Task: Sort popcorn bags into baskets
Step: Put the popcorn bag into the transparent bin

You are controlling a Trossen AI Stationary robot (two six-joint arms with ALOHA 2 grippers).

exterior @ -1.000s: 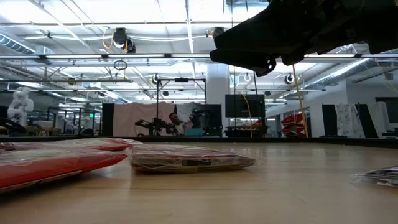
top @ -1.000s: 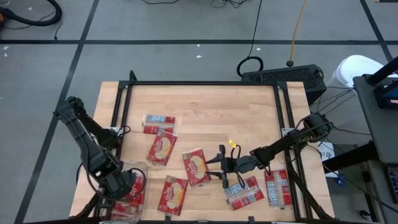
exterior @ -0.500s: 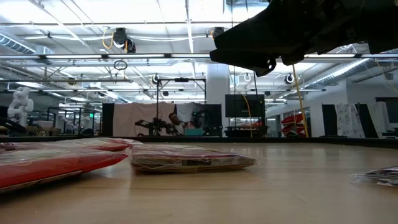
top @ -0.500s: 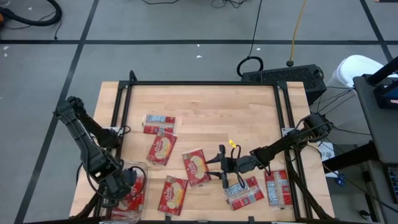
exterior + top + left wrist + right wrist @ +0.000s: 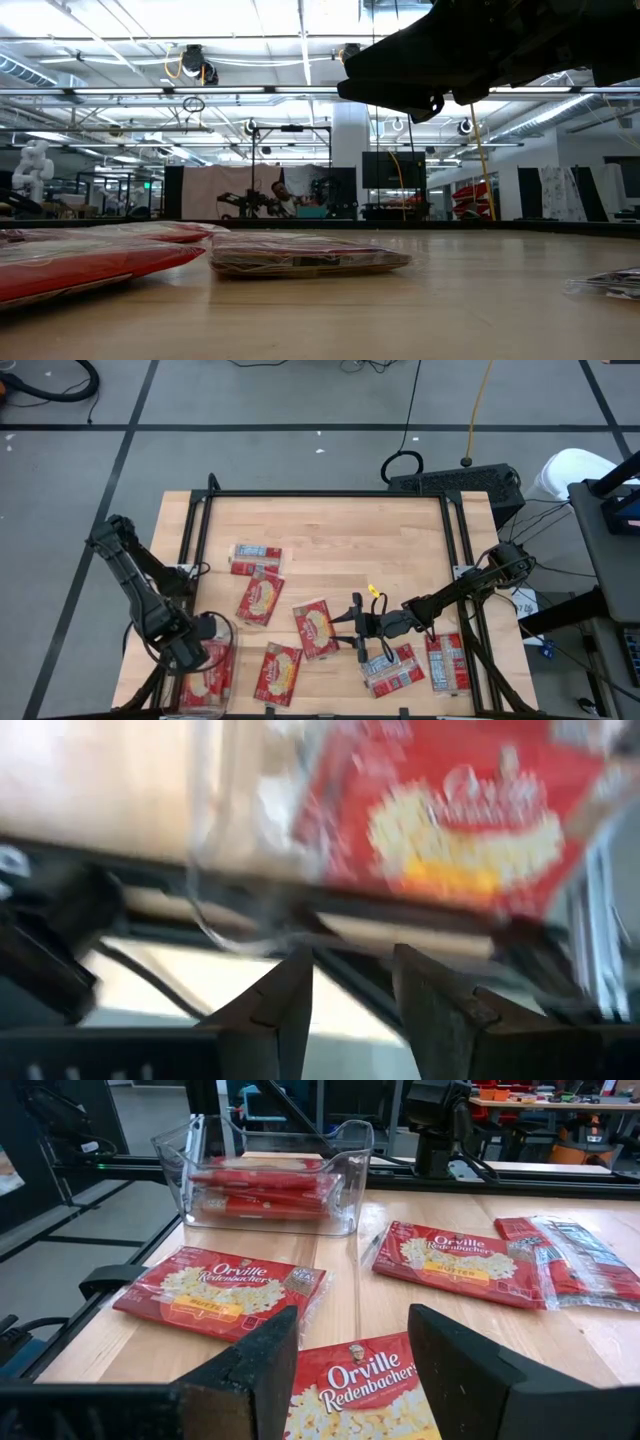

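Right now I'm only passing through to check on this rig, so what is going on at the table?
A two-armed robot is sorting flat red popcorn bags into a clear plastic bin at the table's near-left corner. The left gripper hangs over that bin, fingers apart and empty, with a bag lying below it. The right gripper waits open over the loose bags mid-table; six lie outside the bin.

A bin [image 5: 207, 678] is set at the table's [image 5: 330, 530] front-left corner, with packets stacked inside it [image 5: 262, 1190]. The left gripper [image 5: 190, 650] is positioned over the bin. Six packets are spread on the tabletop: two [image 5: 256, 557] [image 5: 260, 598] toward the left, two [image 5: 315, 628] [image 5: 279, 672] near the middle front, two [image 5: 393, 670] [image 5: 446, 662] at the front right. The right gripper [image 5: 352, 628] is placed above the middle, between these groups.
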